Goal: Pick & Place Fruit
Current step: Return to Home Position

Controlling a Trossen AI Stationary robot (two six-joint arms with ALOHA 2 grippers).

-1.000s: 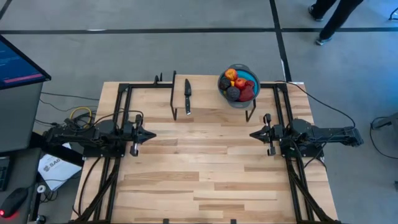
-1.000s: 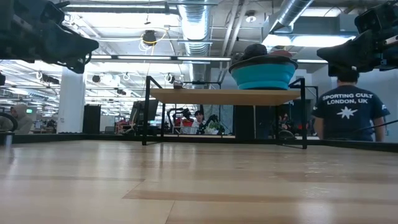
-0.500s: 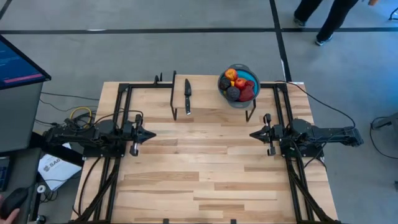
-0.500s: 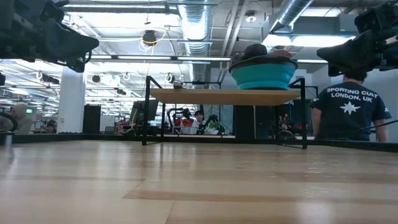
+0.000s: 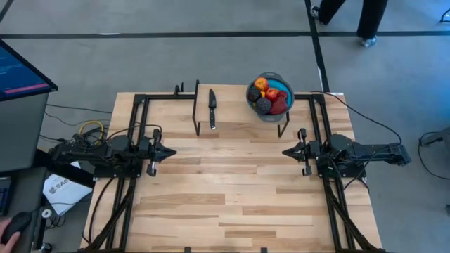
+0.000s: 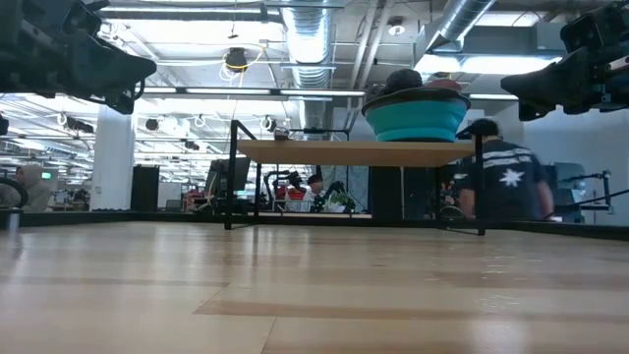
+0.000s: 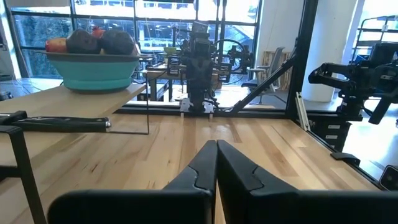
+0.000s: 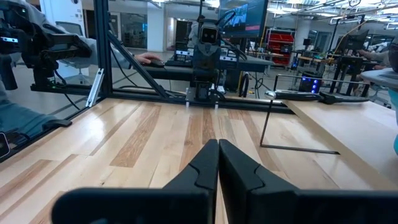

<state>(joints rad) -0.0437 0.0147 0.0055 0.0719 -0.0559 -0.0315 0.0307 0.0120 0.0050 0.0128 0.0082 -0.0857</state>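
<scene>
Left gripper [image 5: 173, 152] at nine o'clock, right gripper [image 5: 285, 152] at three, both pressed together, empty; fruit [image 5: 267, 97] in bowl [image 5: 285, 87]; homing step, seemingly nothing left.

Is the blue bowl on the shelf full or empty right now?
Full: the blue bowl holds heaped fruit, red, orange and dark, rising above its rim. Left gripper and right gripper rest shut, away from it.

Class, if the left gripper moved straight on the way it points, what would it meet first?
Most likely the right gripper, facing the left gripper across the table; nothing shows between them. The shelf lies off that line.
</scene>
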